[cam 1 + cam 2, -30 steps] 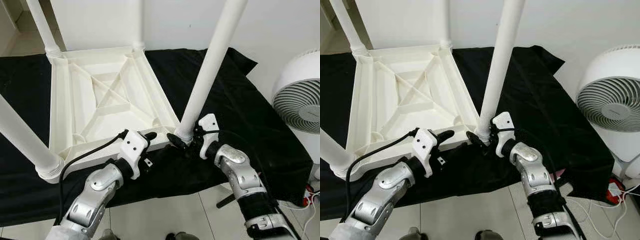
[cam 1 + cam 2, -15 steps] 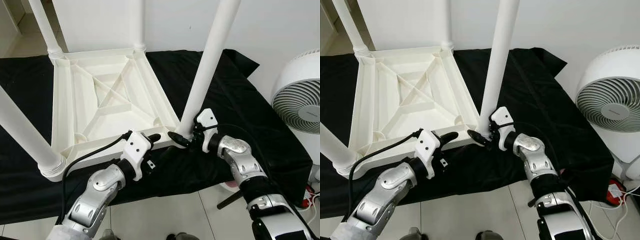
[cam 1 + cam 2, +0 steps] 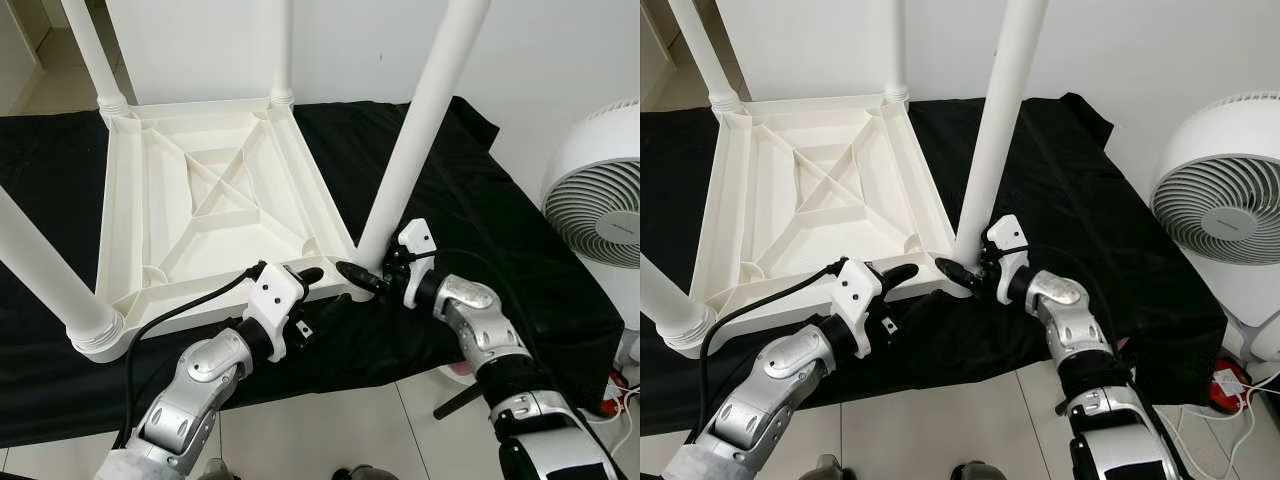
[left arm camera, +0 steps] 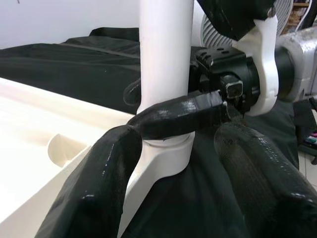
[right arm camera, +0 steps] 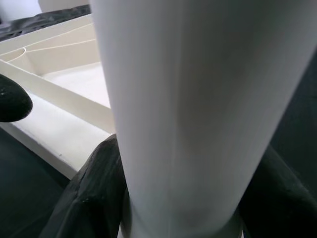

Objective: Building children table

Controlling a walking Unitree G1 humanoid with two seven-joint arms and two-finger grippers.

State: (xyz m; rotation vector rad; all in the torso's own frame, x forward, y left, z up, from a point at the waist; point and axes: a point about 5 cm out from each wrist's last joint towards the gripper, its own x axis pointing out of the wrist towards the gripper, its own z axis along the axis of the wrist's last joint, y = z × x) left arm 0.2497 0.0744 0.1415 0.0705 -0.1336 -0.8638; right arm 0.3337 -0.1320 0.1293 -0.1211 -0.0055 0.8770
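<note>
Gripping table leg [image 5: 188,114], right gripper [image 3: 368,277].

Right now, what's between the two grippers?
In the left wrist view, the white table leg stands between the left gripper and right gripper, which is shut on its base.

white table leg [image 5: 198,109], black fingers [image 5: 94,193] clasping it

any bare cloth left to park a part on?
Free: black cloth between the near-right white plastic table leg and the white fan; a strip at the far left edge. Crowded: the near-right corner of the upturned white table frame, where the right gripper clasps the leg and the left gripper sits alongside.
</note>
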